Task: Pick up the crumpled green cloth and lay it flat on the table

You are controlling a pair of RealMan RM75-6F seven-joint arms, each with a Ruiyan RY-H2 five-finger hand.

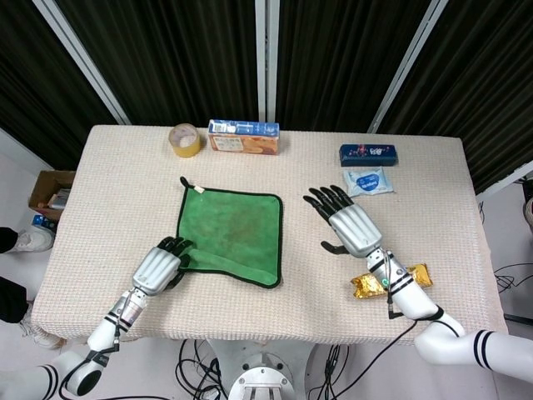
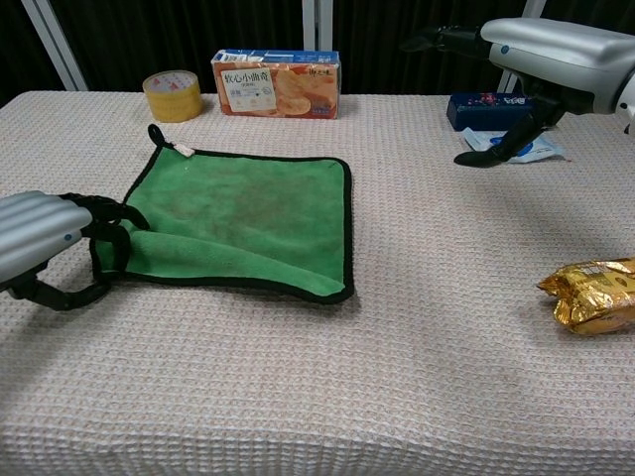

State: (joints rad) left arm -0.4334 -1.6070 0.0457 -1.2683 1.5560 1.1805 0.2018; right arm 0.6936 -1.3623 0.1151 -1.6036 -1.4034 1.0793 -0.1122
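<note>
The green cloth (image 1: 229, 233) (image 2: 238, 218) lies spread on the table, with a fold raised along its near left part. My left hand (image 1: 158, 268) (image 2: 40, 243) is at the cloth's near left corner. Its fingers curl over the corner and the thumb sits under the edge, so it pinches the corner. My right hand (image 1: 354, 227) (image 2: 556, 55) hovers above the table to the right of the cloth, fingers spread and holding nothing.
A tape roll (image 1: 184, 140) (image 2: 171, 96) and a cracker box (image 1: 243, 137) (image 2: 276, 84) stand behind the cloth. At back right are a blue box (image 1: 367, 154) and a wipes packet (image 1: 367, 182). A gold snack packet (image 1: 391, 279) (image 2: 592, 295) lies near my right arm.
</note>
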